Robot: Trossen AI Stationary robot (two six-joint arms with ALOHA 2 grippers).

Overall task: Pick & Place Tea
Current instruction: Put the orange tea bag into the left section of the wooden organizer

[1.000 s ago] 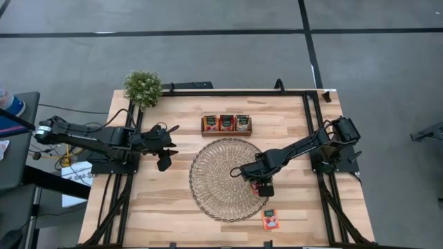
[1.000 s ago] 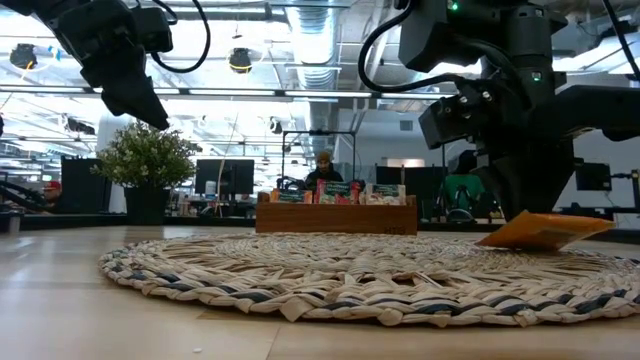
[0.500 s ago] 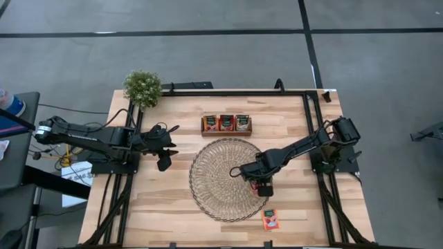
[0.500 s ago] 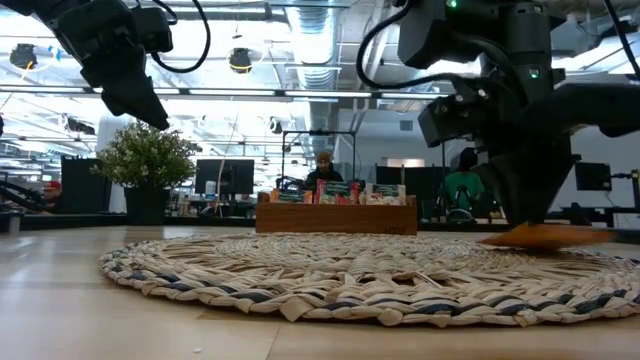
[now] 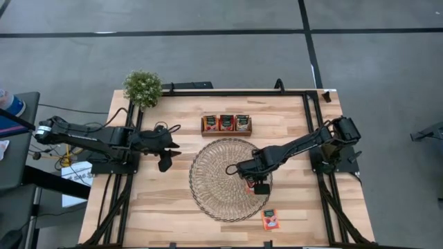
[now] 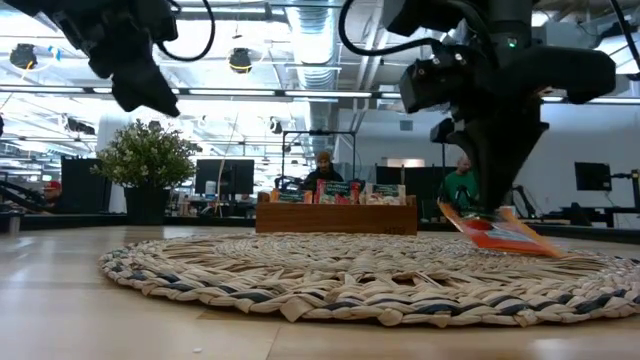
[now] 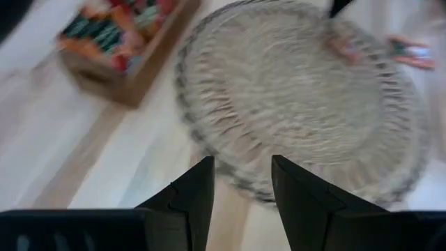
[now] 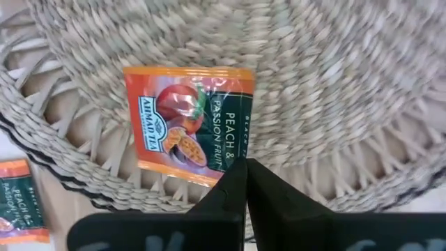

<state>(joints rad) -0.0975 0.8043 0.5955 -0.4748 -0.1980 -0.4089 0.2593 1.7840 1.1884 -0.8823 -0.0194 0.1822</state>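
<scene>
Tea sachet [image 8: 187,125] — red-orange, dark green band, printed "AHMAD TEA", "PEACH & PASSION FRUIT"; tilted over the woven mat [image 5: 214,176], its edge pinched by the right gripper [image 8: 242,174], fingers pressed together. Second sachet [image 5: 270,219] lies on the table [image 5: 166,207]. Wooden tray [image 5: 226,124] holds more. Left gripper [image 7: 240,178] — fingers apart, empty, beside the mat.

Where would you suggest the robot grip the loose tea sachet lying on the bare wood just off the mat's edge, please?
That sachet lies flat on the table, apart from the woven mat. Probably best to come straight down from above and pinch one free edge, since its thin flat shape offers no side to grasp. The right gripper, nearer, is already shut on another sachet.
</scene>
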